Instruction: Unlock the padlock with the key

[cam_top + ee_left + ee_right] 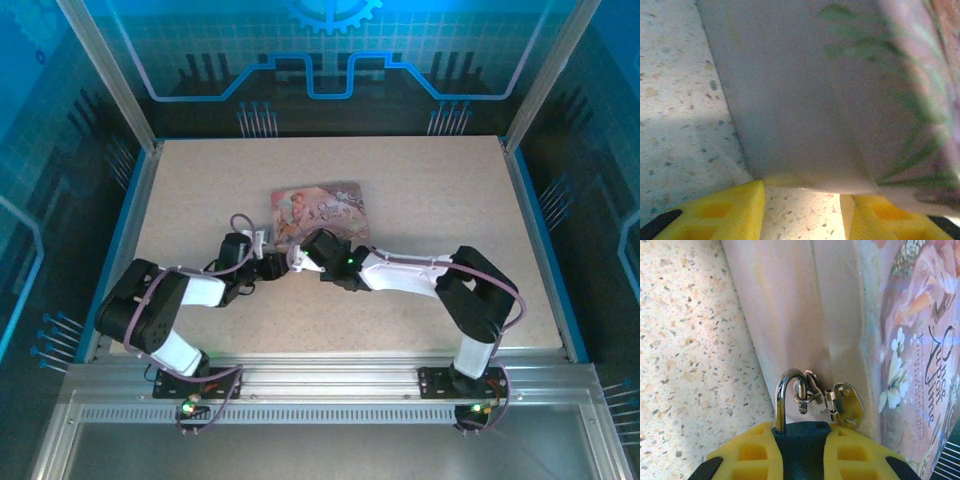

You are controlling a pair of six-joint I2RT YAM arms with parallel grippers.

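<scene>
The padlock (801, 450) has a dark bluish body clamped between my right gripper's (801, 434) yellow fingers (747, 452). Its silvery shackle (781, 390) has one leg in the body. The other end is lifted out of its hole and still hooks through the ring of the brass hasp (847, 402) on the pink tin (920, 340). The key is hidden. My left gripper (802, 212) is open, bare tabletop between its fingers (725, 210), with the tin's side wall (815, 90) just ahead. From above, both grippers (268, 262) (302, 260) meet at the tin's (320, 212) near edge.
The speckled table (430, 190) stretches around the tin. Aluminium frame posts (110, 75) and blue side panels enclose the workspace. A metal rail (330, 375) runs along the near edge by the arm bases.
</scene>
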